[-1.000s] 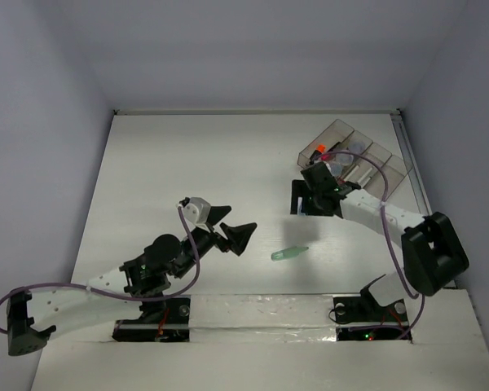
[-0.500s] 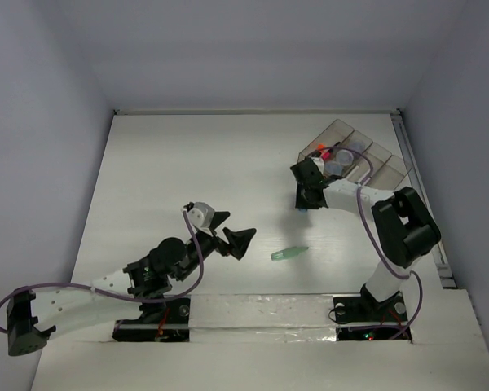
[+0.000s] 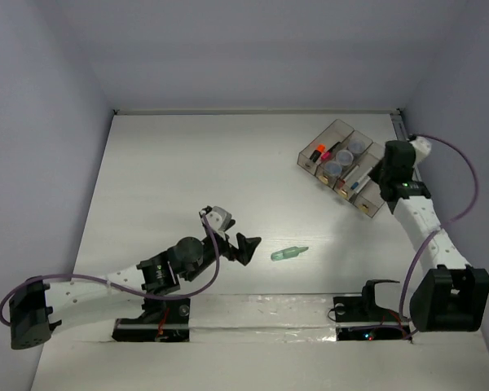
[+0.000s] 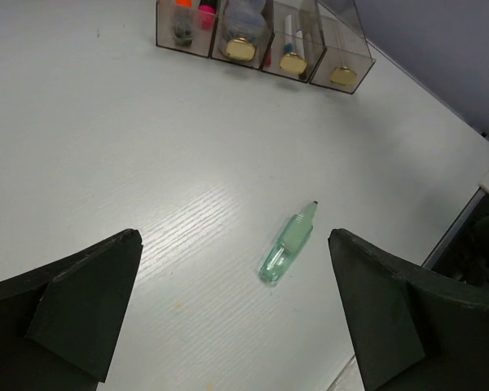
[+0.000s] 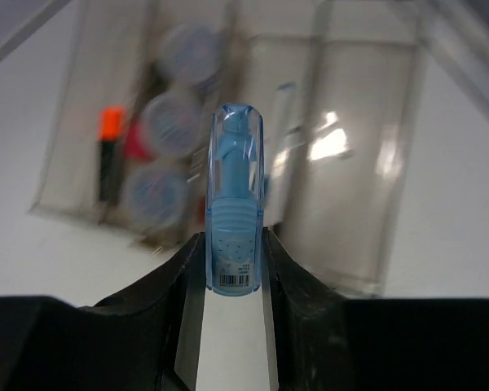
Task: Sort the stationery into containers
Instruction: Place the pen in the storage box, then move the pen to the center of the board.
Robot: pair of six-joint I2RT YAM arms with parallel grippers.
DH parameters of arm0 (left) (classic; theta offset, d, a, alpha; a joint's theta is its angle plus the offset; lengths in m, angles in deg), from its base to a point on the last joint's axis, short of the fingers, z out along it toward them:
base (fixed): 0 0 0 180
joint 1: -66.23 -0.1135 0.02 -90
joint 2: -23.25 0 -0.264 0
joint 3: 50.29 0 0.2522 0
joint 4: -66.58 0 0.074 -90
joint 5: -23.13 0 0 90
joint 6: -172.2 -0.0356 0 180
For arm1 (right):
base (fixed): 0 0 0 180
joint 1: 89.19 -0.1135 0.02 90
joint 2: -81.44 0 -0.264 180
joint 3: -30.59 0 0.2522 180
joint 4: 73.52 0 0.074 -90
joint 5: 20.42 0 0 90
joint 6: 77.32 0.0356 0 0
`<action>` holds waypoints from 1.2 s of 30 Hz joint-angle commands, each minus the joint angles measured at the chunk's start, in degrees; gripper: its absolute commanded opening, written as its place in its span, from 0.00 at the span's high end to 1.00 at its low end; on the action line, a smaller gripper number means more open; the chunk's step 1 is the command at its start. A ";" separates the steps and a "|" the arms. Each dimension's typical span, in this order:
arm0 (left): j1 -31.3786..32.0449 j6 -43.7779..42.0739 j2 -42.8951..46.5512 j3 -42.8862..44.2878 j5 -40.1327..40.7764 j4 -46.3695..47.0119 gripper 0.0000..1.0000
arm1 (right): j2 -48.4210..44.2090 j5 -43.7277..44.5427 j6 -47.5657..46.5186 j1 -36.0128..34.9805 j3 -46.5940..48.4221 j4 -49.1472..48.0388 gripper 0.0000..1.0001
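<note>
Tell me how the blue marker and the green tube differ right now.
The blue marker is clamped in the right end effector near the bins; the green tube lies loose on the table, well away from them. The marker has a rounded cap; the tube tapers to a point. Both are short pen-like pieces.

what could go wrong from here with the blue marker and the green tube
The right gripper pinches the light-blue marker only by its lower end, so it may tilt or slip above the tray and land on a divider or in the wrong bin.
The green tube lies off-centre and slanted between the fingers of the open left gripper; one finger may touch first and roll it.
</note>
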 commanded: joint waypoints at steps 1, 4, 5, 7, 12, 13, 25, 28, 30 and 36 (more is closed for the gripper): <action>-0.11 -0.24 -1.41 2.22 -1.39 2.29 0.01 | -0.48 -5.73 -0.90 10.87 -3.70 -0.08 0.83; -0.11 -0.24 -2.46 2.57 -1.92 2.38 0.01 | 2.23 -9.51 -2.92 17.47 -2.74 -0.78 0.83; -0.11 -0.24 -2.64 2.66 -2.01 2.29 0.01 | 5.11 -11.35 -3.71 18.45 -1.95 -0.27 0.82; -0.11 -0.24 -3.52 2.83 -2.36 2.21 0.01 | 7.86 -13.64 -4.51 19.95 0.25 -0.35 0.81; -0.11 -0.42 -5.97 3.45 -2.63 2.03 0.01 | 12.17 -14.45 -5.65 20.56 2.18 -1.23 0.79; -0.11 -0.33 -6.42 3.62 -2.54 2.03 0.01 | 12.61 -14.36 -5.66 20.56 2.36 -1.40 0.77; -0.11 0.63 -14.77 6.08 -2.45 3.34 0.02 | -2.49 -27.25 -3.81 18.73 -5.54 -2.98 0.25; -0.11 1.16 -16.96 6.52 -3.50 4.14 0.07 | -8.64 -33.51 -2.76 9.87 -11.07 -1.94 0.63; -0.11 1.16 -19.41 7.40 -4.64 3.35 0.14 | -11.36 -34.39 -1.53 0.15 -14.23 -0.44 0.75; -0.11 6.24 -20.76 9.77 -4.13 -1.03 0.42 | -13.84 -37.74 2.70 -17.38 -21.98 -0.70 0.81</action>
